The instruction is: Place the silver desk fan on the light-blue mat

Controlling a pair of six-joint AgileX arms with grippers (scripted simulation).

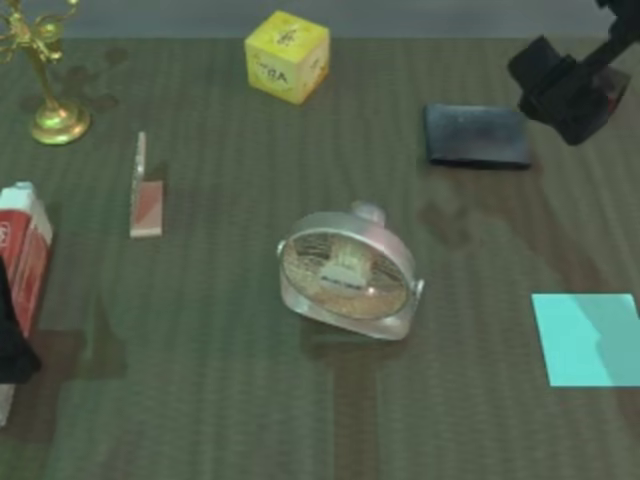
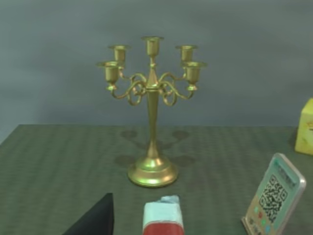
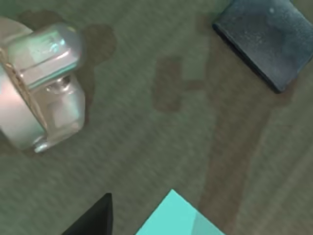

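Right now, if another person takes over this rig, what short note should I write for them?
Right gripper: high over the table's far right, above the dark navy pad, holding nothing.
Left arm: parked at the left edge, idle.
Silver desk fan: at the table's middle, untouched.
Light-blue mat: near right edge, bare.
Done: nothing.
Left: grasp the fan, carry it right, set it on the mat.

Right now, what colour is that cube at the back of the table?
The cube is yellow with dark markings, clearest in the top view.
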